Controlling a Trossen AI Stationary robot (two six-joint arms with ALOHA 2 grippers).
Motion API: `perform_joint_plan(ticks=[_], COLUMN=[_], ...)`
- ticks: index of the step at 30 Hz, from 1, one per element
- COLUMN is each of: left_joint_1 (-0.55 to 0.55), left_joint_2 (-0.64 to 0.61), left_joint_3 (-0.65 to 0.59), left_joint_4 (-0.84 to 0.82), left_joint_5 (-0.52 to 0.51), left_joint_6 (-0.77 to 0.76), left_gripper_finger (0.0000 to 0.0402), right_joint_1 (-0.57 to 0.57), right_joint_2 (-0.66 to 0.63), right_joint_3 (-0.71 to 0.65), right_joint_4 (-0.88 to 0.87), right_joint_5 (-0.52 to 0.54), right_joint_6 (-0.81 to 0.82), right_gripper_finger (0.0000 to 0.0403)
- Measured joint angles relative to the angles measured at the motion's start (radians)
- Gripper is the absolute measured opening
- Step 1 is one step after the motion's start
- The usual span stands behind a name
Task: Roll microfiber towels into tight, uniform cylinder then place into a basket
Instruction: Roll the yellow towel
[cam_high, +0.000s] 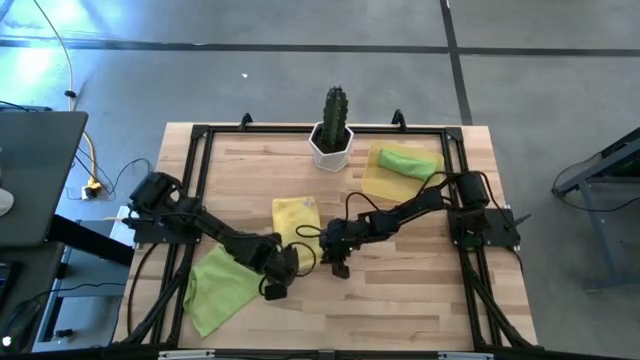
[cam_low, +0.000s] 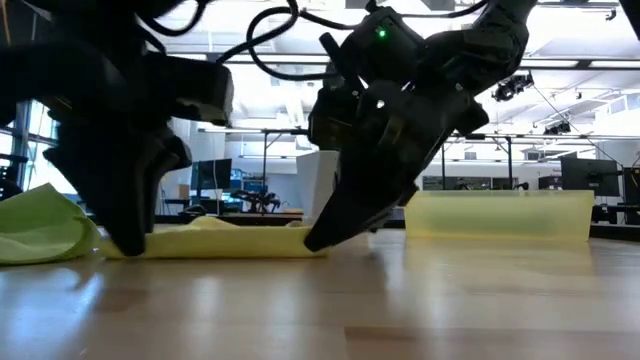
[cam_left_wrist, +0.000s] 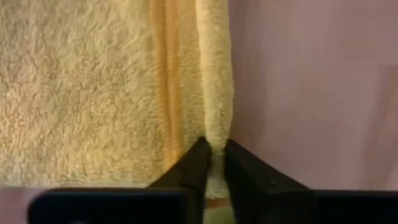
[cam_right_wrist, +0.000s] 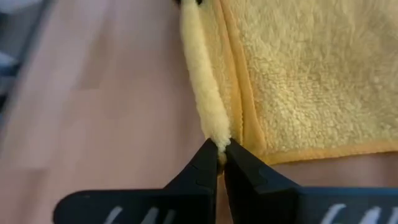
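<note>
The bright yellow towel (cam_high: 295, 218) lies flat on the table's middle, its near edge turned up into a thin roll. My left gripper (cam_high: 285, 256) is closing on that roll near its left end. My right gripper (cam_high: 336, 258) is shut on it at the right corner. One lime-green towel (cam_high: 215, 285) lies crumpled at the near left. Another lime-green towel (cam_high: 408, 160), rolled, lies in the pale yellow basket (cam_high: 375, 185) at the far right. My left gripper is closing on the towel's rolled-up near edge (cam_left_wrist: 216, 134) between its two fingers, coming from the left and slanting down. The rest of the towel lies flat on the table beyond. My right gripper pinches the same rolled edge at its right end (cam_right_wrist: 217, 134), beside the corner hem, between its two fingers, slanting down from the right. The towel lies flat on the table.
A white hexagonal pot with a cactus (cam_high: 333, 140) stands at the far middle, just beyond the yellow towel. A black frame (cam_high: 200, 135) runs around the table. Bare wood (cam_high: 400, 290) lies near and to the right of the grippers.
</note>
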Motion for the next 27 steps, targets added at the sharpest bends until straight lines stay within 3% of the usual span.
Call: perform_joint_plan(ticks=[2, 7, 14, 16, 23, 27], left_joint_1=[0.005, 0.032, 0.083, 0.098, 0.136, 0.144], left_joint_2=[-0.002, -0.017, -0.067, -0.076, -0.037, -0.006], left_joint_3=[-0.001, -0.003, -0.004, -0.003, -0.005, -0.002], left_joint_4=[0.018, 0.067, 0.102, 0.089, 0.042, 0.045], left_joint_5=[0.038, 0.141, 0.221, 0.211, 0.12, 0.108], left_joint_6=[-0.025, -0.078, -0.141, -0.158, -0.196, -0.201], left_gripper_finger=[0.0011, 0.0016, 0.0004, 0.0004, 0.0002, 0.0001], right_joint_1=[0.001, 0.0, 0.001, 0.001, -0.007, -0.017], right_joint_2=[0.002, -0.001, -0.034, -0.044, -0.045, -0.047], right_joint_3=[0.0, -0.002, -0.005, -0.005, -0.002, -0.001], right_joint_4=[0.005, 0.022, 0.013, 0.006, -0.066, -0.079], right_joint_5=[-0.08, -0.238, -0.305, -0.299, -0.069, -0.022], right_joint_6=[0.057, 0.153, 0.227, 0.227, 0.228, 0.211], right_gripper_finger=[0.0002, 0.0002, 0.0002, 0.0002, 0.0005, 0.0008])
